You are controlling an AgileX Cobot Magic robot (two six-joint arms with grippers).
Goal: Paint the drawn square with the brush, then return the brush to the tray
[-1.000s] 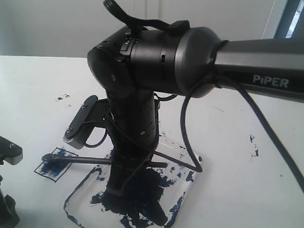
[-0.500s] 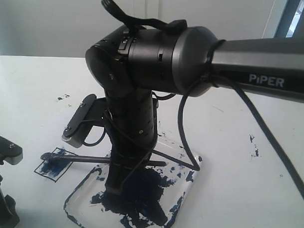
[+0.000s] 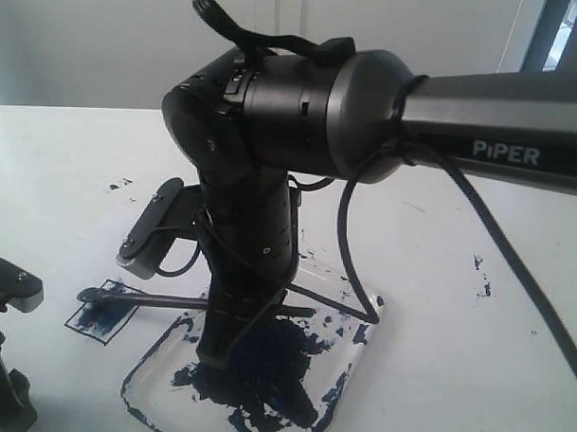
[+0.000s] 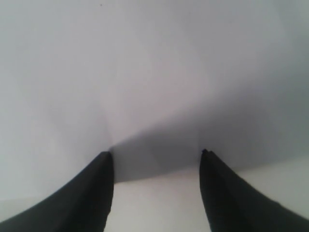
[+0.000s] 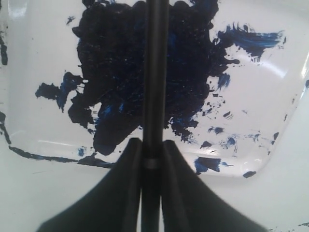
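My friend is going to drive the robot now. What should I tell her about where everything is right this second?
Right hand: shut on the brush, gripping its handle above the tray.
Left hand: open and empty, over the white surface.
The brush tip is at the drawn square, beside the tray. I cannot tell if it touches the paper.
Done: the square has some blue streaks inside.
Left: fill the parts that look white, then lay the brush in the tray.
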